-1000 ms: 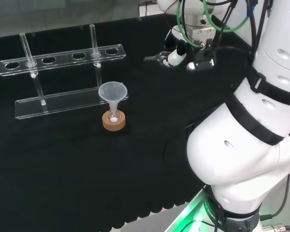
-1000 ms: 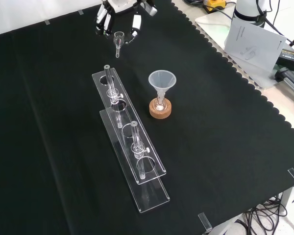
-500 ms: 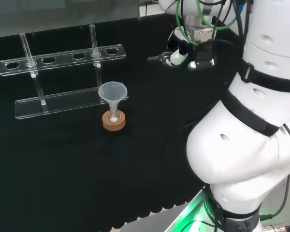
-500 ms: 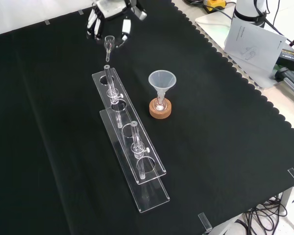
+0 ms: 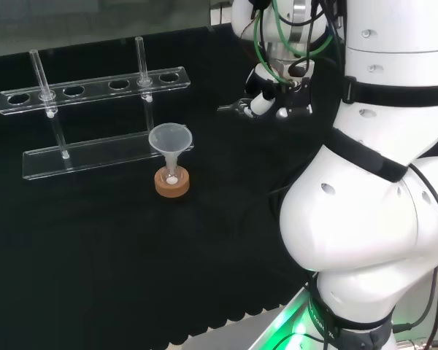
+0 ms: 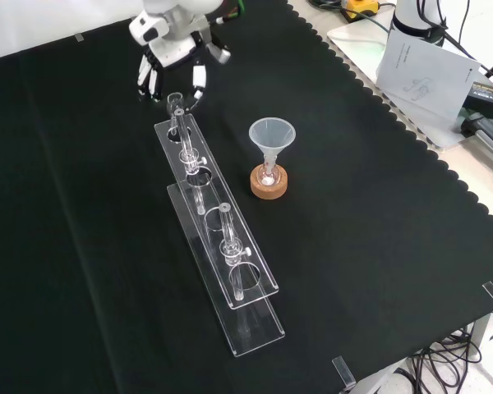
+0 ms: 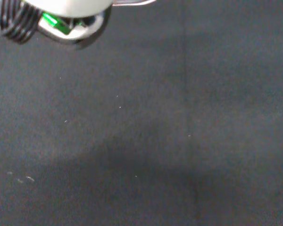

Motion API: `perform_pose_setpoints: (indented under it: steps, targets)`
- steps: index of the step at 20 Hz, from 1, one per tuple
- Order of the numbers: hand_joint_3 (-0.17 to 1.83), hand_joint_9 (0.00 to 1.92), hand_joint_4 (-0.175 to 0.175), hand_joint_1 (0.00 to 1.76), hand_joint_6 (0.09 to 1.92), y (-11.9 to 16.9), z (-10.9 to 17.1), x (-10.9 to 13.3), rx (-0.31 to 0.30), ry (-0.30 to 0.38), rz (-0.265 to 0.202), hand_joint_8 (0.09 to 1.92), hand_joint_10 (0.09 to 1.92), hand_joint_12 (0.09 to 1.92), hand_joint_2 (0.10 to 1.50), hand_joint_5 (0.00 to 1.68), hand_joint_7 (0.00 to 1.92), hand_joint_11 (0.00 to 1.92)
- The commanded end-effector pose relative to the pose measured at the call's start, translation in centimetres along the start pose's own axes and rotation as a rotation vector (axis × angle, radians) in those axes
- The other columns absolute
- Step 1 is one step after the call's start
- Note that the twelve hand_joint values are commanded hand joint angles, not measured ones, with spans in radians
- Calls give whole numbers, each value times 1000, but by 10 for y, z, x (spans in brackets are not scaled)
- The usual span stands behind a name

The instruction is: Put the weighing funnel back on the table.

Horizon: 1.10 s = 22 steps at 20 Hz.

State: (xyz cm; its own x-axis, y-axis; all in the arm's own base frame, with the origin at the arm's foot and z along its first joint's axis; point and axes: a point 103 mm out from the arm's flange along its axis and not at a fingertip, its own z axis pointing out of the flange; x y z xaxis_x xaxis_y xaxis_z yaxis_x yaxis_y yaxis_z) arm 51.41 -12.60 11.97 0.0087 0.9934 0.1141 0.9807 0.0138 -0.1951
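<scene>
Weighing funnel (image 6: 175, 101): off the table, carried beneath the hand (image 6: 171, 56) near the table's far edge in the front view, just beyond the far end of the clear tube rack (image 6: 212, 201).

Hand: fingers curled downward and pinching the piece between them. The exact contact cannot be made out.

Wrist view: bare black cloth (image 7: 155, 141) lies under the palm.

Assessment: the carrying step is in hand and the set-down is not yet done.

Next move calls for:
- a bare patch of cloth clear of the rack and its upright tube (image 6: 183, 135);
- a descent until the piece rests on the cloth;
- a release of the fingers.

Risk noted: the weighing funnel appears close to the tube's top in the front view, and the height between them cannot be judged.
</scene>
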Motion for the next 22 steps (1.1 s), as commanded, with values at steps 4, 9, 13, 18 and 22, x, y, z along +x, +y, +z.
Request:
perform_pose_setpoints:
  steps: [4, 9, 13, 18, 22]
  targets:
    - [681, 999, 175, 1120, 659, 24, 35, 2, 49, 50, -38, 632, 284, 1049, 635, 1288, 580, 795]
    - [680, 999, 175, 1119, 660, 31, 47, 1, 68, 50, -38, 631, 284, 1049, 635, 1287, 577, 795]
    - [680, 999, 175, 1119, 661, 35, 54, 2, 76, 51, -43, 630, 283, 1048, 636, 1287, 574, 795]
    - [679, 999, 175, 1119, 662, 37, 59, 3, 82, 37, -48, 630, 282, 1048, 636, 1286, 572, 794]
    - [679, 999, 175, 1119, 663, 37, 61, 2, 89, 21, -47, 630, 282, 1047, 637, 1285, 571, 794]
